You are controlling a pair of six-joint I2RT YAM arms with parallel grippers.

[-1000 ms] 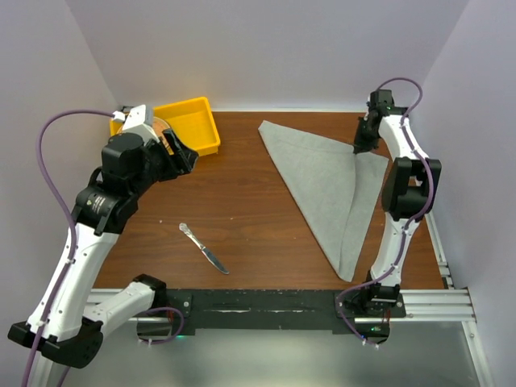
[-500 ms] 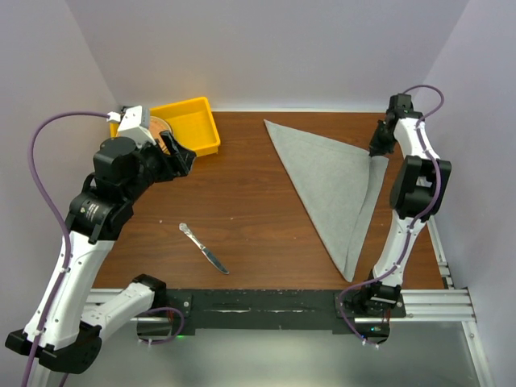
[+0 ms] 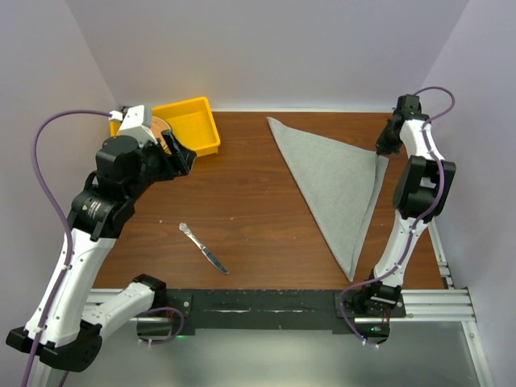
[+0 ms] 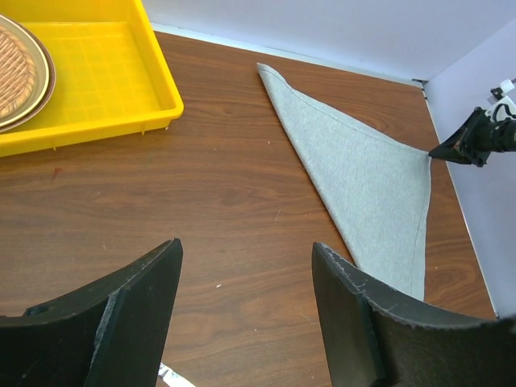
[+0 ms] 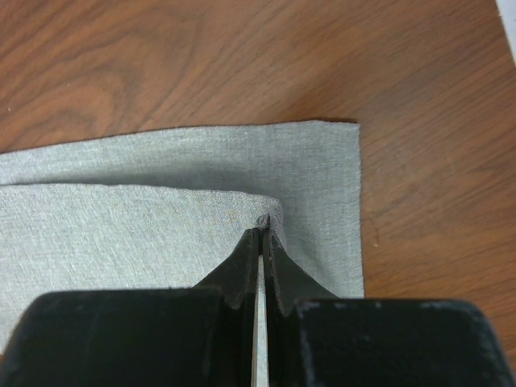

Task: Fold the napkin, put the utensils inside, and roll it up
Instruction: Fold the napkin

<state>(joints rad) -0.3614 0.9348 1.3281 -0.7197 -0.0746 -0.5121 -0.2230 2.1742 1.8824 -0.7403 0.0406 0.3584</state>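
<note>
The grey napkin (image 3: 334, 185) lies folded into a triangle on the right half of the table; it also shows in the left wrist view (image 4: 363, 169) and the right wrist view (image 5: 145, 226). My right gripper (image 3: 382, 149) is shut on the napkin's upper corner at the triangle's right tip (image 5: 264, 230), above the lower layer. A silver knife (image 3: 203, 248) lies alone at the front left. My left gripper (image 3: 179, 155) is open and empty, raised near the yellow tray, far from napkin and knife; its fingers (image 4: 129, 314) frame bare wood.
A yellow tray (image 3: 189, 125) stands at the back left with a round brown woven disc (image 4: 12, 72) in it. Purple-grey walls close in the back and both sides. The table's right edge (image 3: 435, 242) runs close to the napkin.
My right gripper has pulled the napkin's corner to the right, spreading the fold into a flatter triangle. The left arm has shifted slightly; the knife has not moved.
</note>
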